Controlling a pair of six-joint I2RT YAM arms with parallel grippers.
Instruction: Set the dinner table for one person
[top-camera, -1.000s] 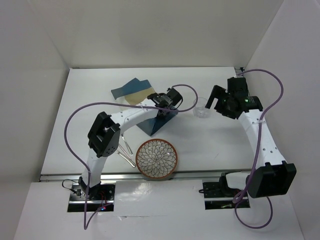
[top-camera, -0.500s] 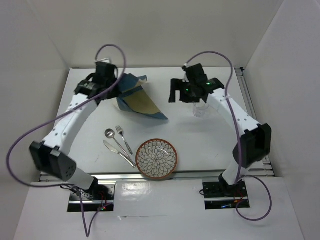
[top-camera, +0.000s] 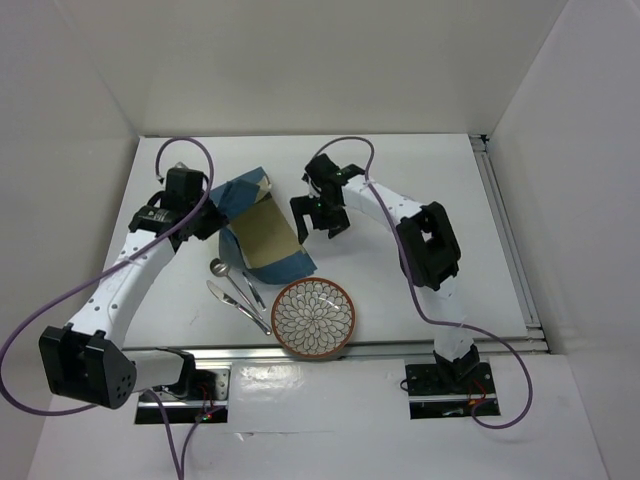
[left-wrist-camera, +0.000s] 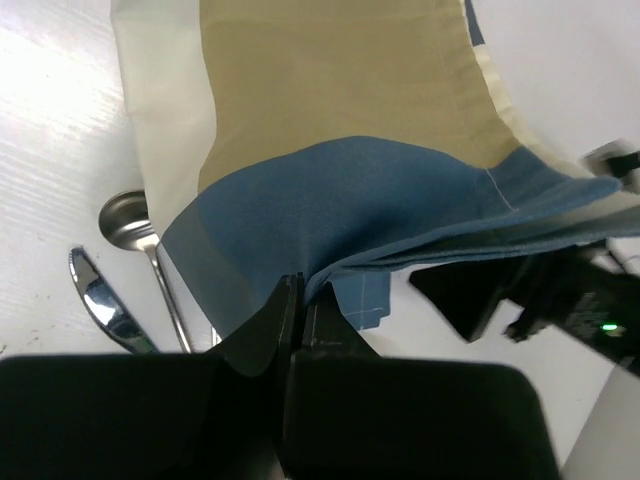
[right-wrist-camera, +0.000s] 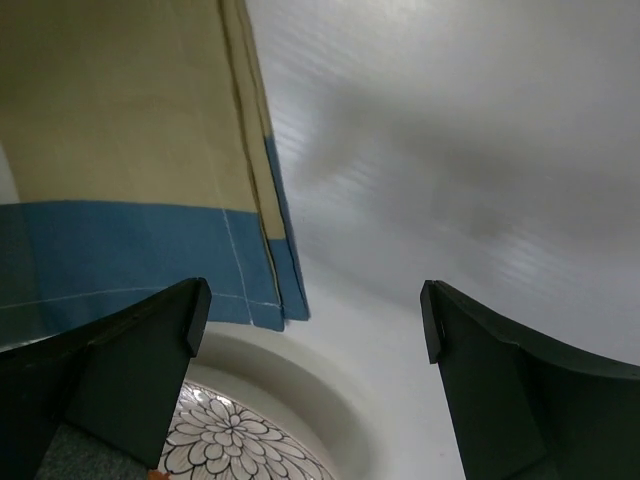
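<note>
Left of centre, the left gripper is clamping the blue-and-tan striped cloth placemat, probably to spread it on the matte white dinner table filling the frame's middle; the right gripper is hovering open beside it.

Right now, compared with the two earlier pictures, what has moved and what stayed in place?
The left gripper, shut on the placemat, has pulled it nearer, up to the spoon. The right gripper, open, swung leftward to the placemat's right edge. The plate, spoon and knife stayed put.
</note>
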